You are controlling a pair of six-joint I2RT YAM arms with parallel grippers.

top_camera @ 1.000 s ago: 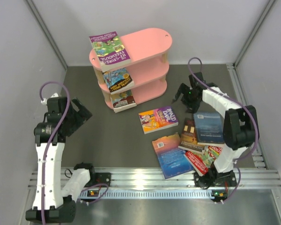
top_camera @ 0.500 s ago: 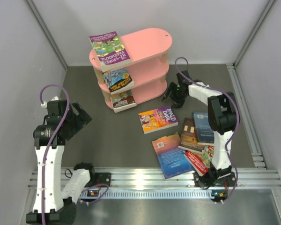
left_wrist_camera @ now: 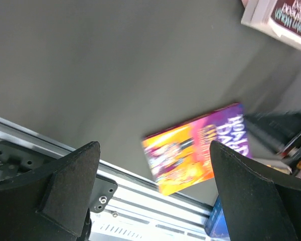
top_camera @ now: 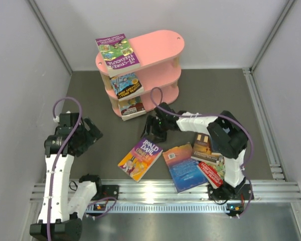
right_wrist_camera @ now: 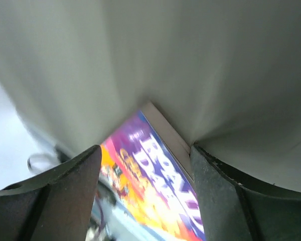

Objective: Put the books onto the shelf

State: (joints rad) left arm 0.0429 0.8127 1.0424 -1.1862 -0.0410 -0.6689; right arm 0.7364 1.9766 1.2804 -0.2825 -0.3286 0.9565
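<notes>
having swung left, the right pincer (top_camera: 154, 135) hangs by the shifted purple book (top_camera: 140, 158).

SITE: robot test cell, laboratory type | EVIDENCE: plain white enclosure walls (top_camera: 20, 50) on three sides; dark grey mat (top_camera: 90, 95) as work surface; slotted aluminium rail (top_camera: 165, 190) at near edge; left arm (top_camera: 55, 175) and right arm (top_camera: 195, 120) bolted there

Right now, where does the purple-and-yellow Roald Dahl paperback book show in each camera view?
Top external: the purple-and-yellow paperback lies flat, lower centre, on the dark table.
Left wrist: right of centre, just above the metal rail.
Right wrist: bottom centre, blurred.
Shared landmark: the right gripper, at the book's title end in every view.
</notes>
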